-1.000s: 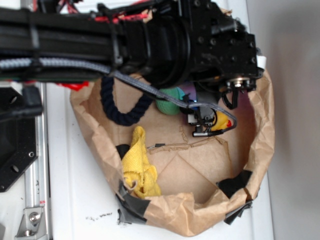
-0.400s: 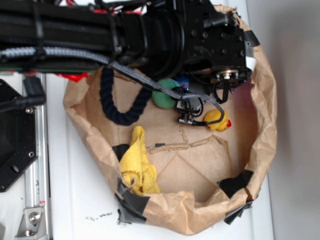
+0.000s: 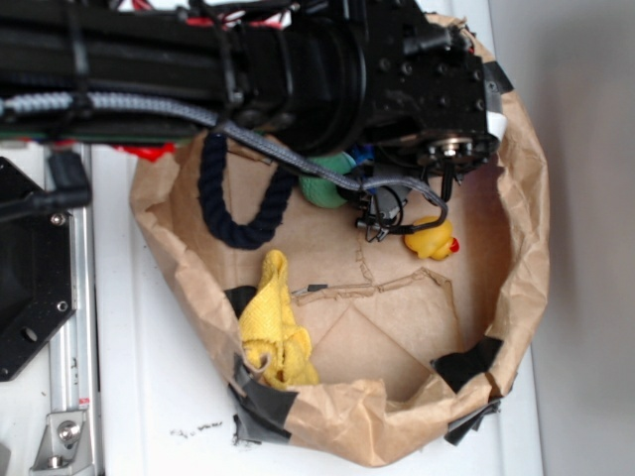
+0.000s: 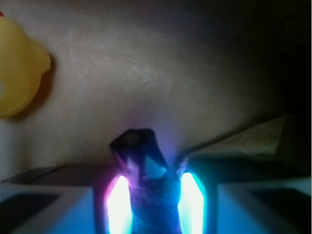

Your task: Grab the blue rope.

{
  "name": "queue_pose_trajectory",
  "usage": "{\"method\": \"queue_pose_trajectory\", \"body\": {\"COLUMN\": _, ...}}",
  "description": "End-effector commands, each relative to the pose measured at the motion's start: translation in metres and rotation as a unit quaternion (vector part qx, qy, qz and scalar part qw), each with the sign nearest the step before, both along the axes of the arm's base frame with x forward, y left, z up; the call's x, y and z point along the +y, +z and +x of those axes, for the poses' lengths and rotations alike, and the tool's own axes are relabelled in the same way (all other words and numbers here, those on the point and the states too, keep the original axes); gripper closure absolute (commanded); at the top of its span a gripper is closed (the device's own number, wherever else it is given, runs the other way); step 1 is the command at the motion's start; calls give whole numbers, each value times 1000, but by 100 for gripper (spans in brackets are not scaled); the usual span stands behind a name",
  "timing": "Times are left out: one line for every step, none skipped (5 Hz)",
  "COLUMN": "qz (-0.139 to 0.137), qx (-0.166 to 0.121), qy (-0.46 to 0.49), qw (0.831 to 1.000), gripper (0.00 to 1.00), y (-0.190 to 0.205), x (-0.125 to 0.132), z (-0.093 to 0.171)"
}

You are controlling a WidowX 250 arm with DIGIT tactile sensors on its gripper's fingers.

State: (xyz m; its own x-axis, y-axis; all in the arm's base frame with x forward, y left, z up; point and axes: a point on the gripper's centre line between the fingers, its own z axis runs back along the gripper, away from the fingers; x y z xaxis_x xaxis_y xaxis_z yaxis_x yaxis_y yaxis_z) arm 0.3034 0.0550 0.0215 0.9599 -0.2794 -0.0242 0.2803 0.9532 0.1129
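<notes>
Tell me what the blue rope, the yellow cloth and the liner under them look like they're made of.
Blue rope: twisted fibre, likely cotton; matte, thick visible strands. Yellow cloth: soft fabric, possibly terry or microfibre; crumpled, fuzzy surface. Liner: brown kraft paper, matte, creased, its edges held with dark tape.

Blue rope (image 3: 230, 203) curves inside paper bag (image 3: 521, 258) beside yellow cloth (image 3: 273, 322).
</notes>
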Motion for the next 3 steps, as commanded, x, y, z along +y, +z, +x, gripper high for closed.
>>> {"method": "queue_pose_trajectory", "body": {"qz": -4, "qx": -20, "qy": 11, "qw": 1000, "gripper": 100, "y": 9, "x": 6, "z": 1}}
{"method": "queue_pose_trajectory", "body": {"qz": 0, "qx": -24, "qy": 6, "qw": 1000, "gripper": 100, "y": 13, "x": 4, "z": 0}}
{"method": "queue_pose_trajectory", "body": {"qz": -20, "qx": -48, "qy": 0, "qw": 999, "gripper": 100, "y": 59, "x": -32, "z": 5}}
